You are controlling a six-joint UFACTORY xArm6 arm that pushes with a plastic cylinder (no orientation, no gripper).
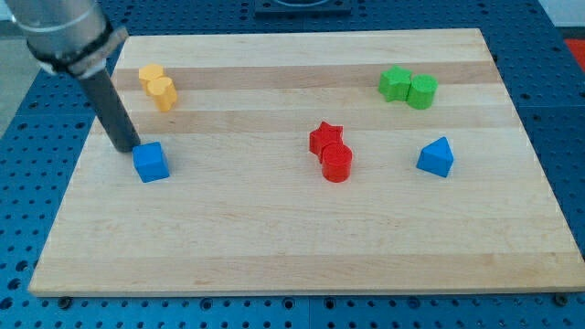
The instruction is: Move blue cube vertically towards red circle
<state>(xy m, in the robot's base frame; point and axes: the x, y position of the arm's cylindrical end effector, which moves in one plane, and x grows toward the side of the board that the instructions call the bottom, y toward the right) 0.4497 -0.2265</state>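
My tip (127, 146) sits just beside the blue cube (151, 162), at its upper-left corner near the board's (292, 256) left edge; the rod has no fingers. The red circle (336, 164) lies mid-board, bare wood between them.

You see a pale wooden board (302, 238) with visible grain and a smooth, matt finish. Around that board lies a blue perforated bench (558, 137), slightly glossy. On the board, the blue cube (151, 162) and red circle (336, 164) look like smooth matt plastic. My tip (125, 147) ends a dark, matt rod.
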